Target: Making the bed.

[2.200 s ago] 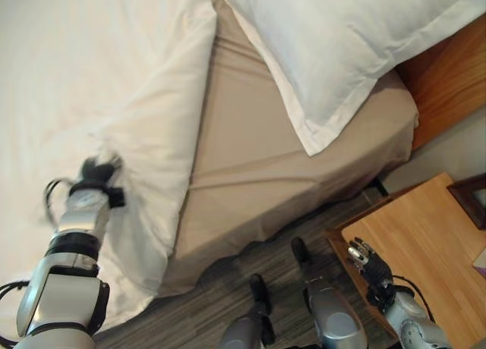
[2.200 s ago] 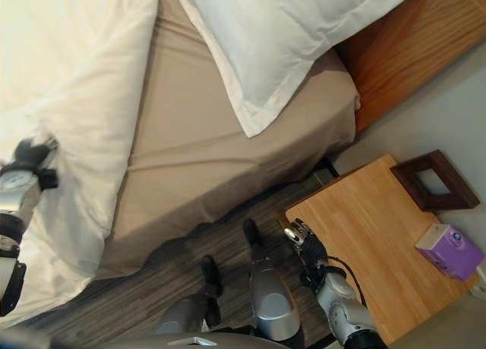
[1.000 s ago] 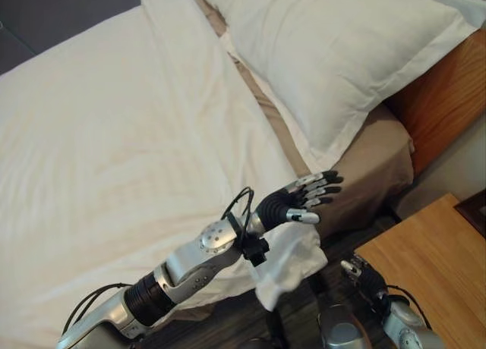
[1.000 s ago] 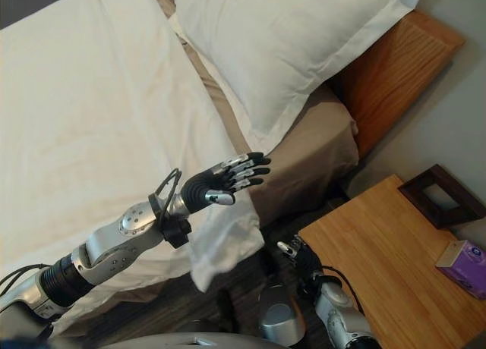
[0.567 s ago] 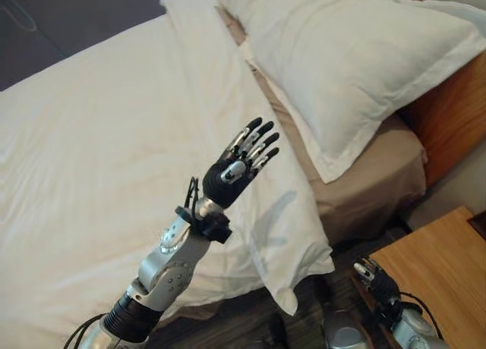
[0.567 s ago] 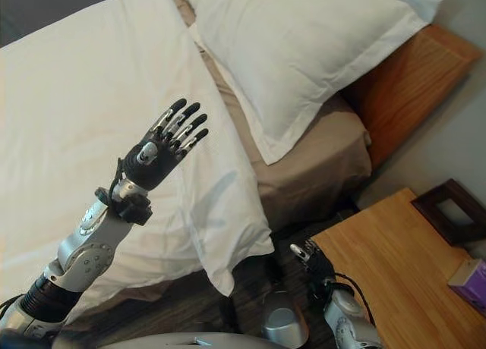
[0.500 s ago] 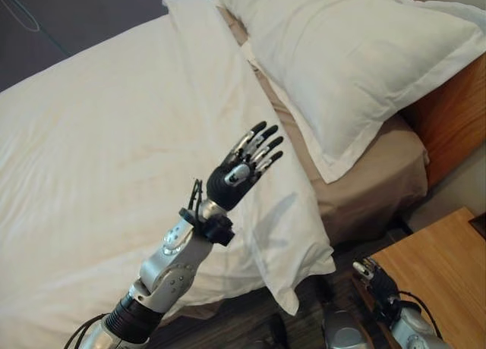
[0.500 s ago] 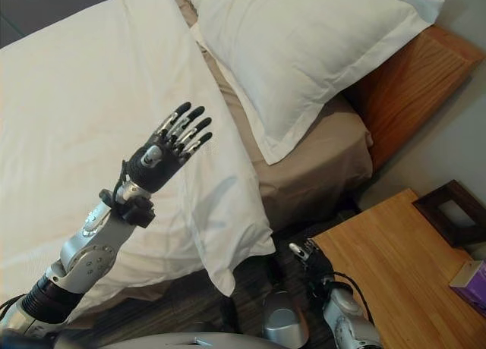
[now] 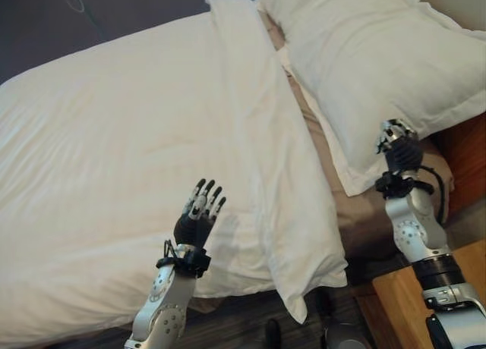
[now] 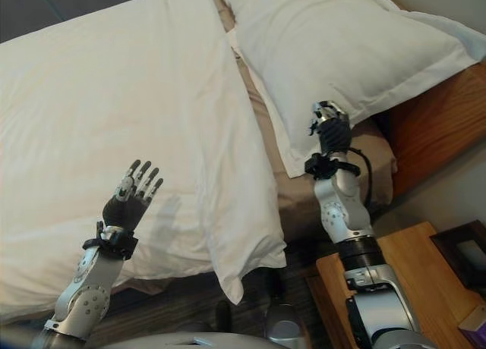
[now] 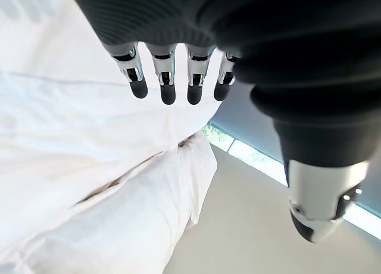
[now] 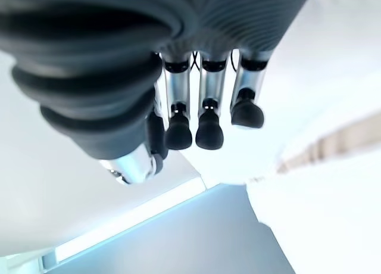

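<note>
Where tan sheet (image 9: 345,212) shows, duvet (image 9: 152,136) short.

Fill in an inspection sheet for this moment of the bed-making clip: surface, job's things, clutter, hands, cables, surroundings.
Surface: bed with a tan fitted sheet bare in a strip beside the pillow.
Job's things: white duvet spread over the bed, its near corner hanging off the edge; white pillow at the head.
Clutter: nothing seen on the bed.
Hands: left hand raised over the duvet, fingers straight, holding nothing; right hand raised by the pillow's lower edge, fingers curled, holding nothing.
Cables: black cable looping from the right wrist.
Surroundings: wooden headboard; wooden nightstand; dark plank floor.
</note>
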Controlling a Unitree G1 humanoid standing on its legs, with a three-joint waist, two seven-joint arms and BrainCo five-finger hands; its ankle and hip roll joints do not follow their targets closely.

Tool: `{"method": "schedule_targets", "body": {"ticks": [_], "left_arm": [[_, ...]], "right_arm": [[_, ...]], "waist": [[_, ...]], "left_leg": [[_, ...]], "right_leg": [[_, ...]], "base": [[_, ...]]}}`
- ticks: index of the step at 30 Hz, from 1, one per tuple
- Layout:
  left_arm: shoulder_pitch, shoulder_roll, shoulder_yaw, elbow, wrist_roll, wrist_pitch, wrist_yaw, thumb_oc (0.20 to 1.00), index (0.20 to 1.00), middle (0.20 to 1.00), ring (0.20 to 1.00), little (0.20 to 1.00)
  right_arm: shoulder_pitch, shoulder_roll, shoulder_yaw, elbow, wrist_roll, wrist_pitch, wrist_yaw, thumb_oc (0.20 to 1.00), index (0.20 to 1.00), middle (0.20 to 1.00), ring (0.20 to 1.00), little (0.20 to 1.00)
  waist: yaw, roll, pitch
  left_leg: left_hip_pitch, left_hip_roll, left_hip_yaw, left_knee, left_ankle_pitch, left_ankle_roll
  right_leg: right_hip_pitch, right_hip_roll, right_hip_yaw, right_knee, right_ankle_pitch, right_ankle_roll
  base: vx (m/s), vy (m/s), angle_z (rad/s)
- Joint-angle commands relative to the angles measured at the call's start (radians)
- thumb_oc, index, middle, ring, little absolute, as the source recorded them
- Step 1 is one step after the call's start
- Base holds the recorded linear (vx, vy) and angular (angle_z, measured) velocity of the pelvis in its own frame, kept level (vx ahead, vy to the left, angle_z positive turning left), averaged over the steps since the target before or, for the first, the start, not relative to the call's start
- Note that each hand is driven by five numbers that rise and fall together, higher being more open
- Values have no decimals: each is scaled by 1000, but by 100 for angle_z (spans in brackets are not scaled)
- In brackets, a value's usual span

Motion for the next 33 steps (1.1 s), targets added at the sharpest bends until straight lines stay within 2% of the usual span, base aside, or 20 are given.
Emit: {"method": "schedule_targets", "body": {"ticks": [1, 5, 11, 17, 22, 27, 33], "left_arm": [[-13, 40, 13, -18, -14, -30, -9, 1000, 1000, 1000, 1000, 1000], [-6, 37, 15, -16, -13, -24, -5, 1000, 1000, 1000, 1000, 1000], [-7, 29, 31, 4, -14, -31, 11, 1000, 1000, 1000, 1000, 1000], [-18, 21, 37, 16, -4, -41, 16, 1000, 1000, 1000, 1000, 1000], [-23, 14, 37, 15, -5, -58, 22, 1000, 1000, 1000, 1000, 1000], [-1, -1, 74, 16, 11, -64, 28, 1000, 1000, 1000, 1000, 1000], [15, -30, 142, 33, 24, -75, 12, 1000, 1000, 1000, 1000, 1000]], "right_arm": [[-67, 58, 48, 43, 100, -14, 64, 200, 200, 200, 200, 200], [-54, 127, 139, 87, 162, 33, 120, 200, 200, 200, 200, 200], [-36, 207, 239, 139, 195, 87, 154, 200, 200, 200, 200, 200], [-11, 254, 307, 219, 166, 123, 182, 200, 200, 200, 200, 200], [12, 263, 295, 319, 84, 129, 169, 200, 200, 200, 200, 200], [212, 244, 256, 421, 98, 164, 180, 200, 200, 200, 200, 200], [468, 152, 66, 553, 24, 174, 230, 200, 200, 200, 200, 200]], "waist": [[6, -68, -36], [23, -68, -32], [47, -66, -25], [62, -58, -16], [64, -50, -9], [38, -51, -5], [-13, -66, -13]], "left_leg": [[-50, -29, -17, 6, 67, -4], [-51, -29, -22, 6, 68, -4], [-55, -29, -27, 6, 71, -6], [-61, -30, -35, 6, 76, -8], [-68, -32, -40, 6, 80, -10], [-66, -30, -40, 6, 79, -10], [-54, -27, -26, 6, 68, -13]], "right_leg": [[101, -50, 32, 13, -96, 59], [102, -50, 26, 13, -97, 59], [103, -53, 18, 13, -99, 59], [102, -53, 8, 13, -102, 59], [97, -52, 3, 13, -102, 59], [99, -51, 0, 13, -102, 58], [102, -50, 6, 13, -107, 62]], "base": [[0, 0, 0], [0, 0, 0], [-1, -11, 3], [-8, -12, 7], [-3, -5, 3], [4, 2, 1], [15, 6, -1]]}}
